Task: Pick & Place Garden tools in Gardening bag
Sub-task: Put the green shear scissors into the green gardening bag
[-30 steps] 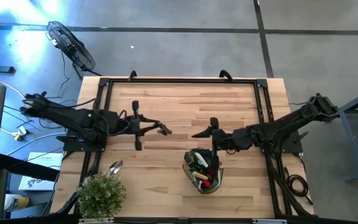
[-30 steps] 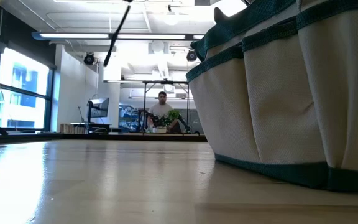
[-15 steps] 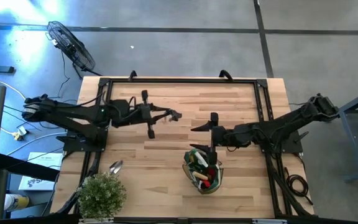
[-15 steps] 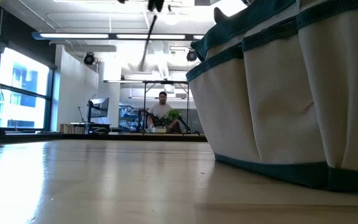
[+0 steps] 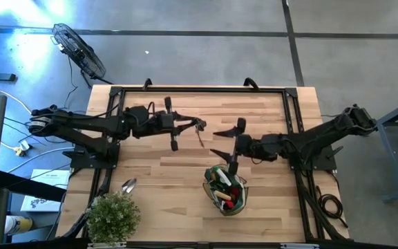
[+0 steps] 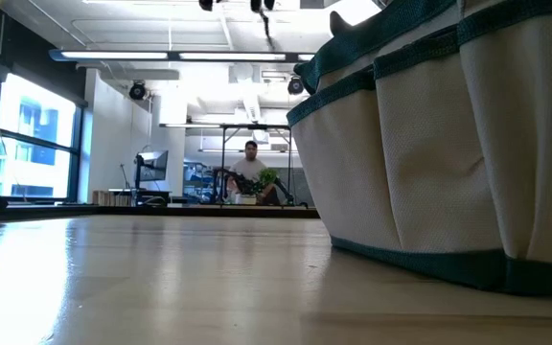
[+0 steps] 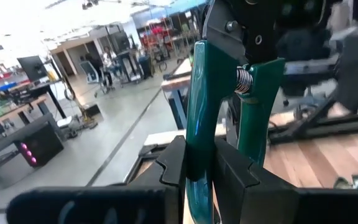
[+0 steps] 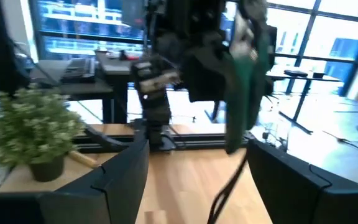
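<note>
My left gripper (image 5: 193,126) is above the table's middle, shut on green-handled pruners (image 7: 201,106), which also show in the high view as pruners (image 5: 199,133) and in the right wrist view as pruners (image 8: 248,81). My right gripper (image 5: 221,142) faces it from the right, open, with nothing between its fingers (image 8: 129,168). The gardening bag (image 5: 225,190) stands upright on its base near the front edge, several tools sticking out of its mouth. It fills the right of the low view as a bag (image 6: 429,144). My left gripper pinches one of the pruners' two green handles (image 7: 199,134) between its two fingers. The other handle (image 7: 257,124) stands free beside them, the spring (image 7: 244,78) between the two. The fingers point level toward the table's right. The pruners are lifted clear of the table.
A bushy potted plant (image 5: 112,216) stands at the front left corner, with a silver scoop (image 5: 128,185) lying on the table just behind it. A black frame (image 5: 199,90) runs round the table's edges. A person (image 6: 249,171) sits far off in the room.
My left gripper has carried the pruners toward the table's right and far edges, closer to my right gripper, staying shut on them. My right gripper has turned at the wrist; its two fingers now show spread apart from above.
</note>
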You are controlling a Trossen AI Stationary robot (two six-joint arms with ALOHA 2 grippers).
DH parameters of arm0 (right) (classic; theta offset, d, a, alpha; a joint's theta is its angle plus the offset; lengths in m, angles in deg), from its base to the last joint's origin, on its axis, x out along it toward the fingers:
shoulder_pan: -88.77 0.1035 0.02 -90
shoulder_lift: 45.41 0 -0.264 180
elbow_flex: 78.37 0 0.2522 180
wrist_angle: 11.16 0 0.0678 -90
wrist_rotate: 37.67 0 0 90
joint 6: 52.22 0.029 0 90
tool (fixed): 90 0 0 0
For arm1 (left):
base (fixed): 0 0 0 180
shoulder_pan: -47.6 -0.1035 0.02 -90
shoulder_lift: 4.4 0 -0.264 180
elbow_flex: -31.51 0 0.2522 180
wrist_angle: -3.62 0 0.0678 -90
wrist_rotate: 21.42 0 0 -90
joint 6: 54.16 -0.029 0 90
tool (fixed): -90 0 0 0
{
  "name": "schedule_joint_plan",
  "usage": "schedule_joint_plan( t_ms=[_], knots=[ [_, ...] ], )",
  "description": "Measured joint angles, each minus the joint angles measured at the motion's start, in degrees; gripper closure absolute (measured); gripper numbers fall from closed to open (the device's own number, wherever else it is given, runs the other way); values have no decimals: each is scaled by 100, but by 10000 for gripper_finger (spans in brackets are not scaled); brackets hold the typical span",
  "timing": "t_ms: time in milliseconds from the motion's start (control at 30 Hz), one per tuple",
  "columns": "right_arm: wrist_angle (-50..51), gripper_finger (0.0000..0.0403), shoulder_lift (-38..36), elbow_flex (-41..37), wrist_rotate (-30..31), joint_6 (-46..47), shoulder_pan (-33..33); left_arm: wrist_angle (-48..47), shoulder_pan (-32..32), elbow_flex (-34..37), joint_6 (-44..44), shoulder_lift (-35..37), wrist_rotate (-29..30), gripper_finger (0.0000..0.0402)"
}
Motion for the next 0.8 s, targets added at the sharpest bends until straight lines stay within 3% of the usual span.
schedule_joint_plan(
  t_ms=[400, 667, 800],
  knots=[
    [-218, 141, 0, 0, -112, 20, -413, 179, -4, 0, -50, 2, 9, 359],
    [-859, 141, 0, 0, -1161, 18, -765, 317, -4, 0, -169, 2, 17, 359],
    [-1007, 141, 0, 0, -1280, 18, -869, 297, -4, 0, -169, 2, 32, 359]
  ],
)
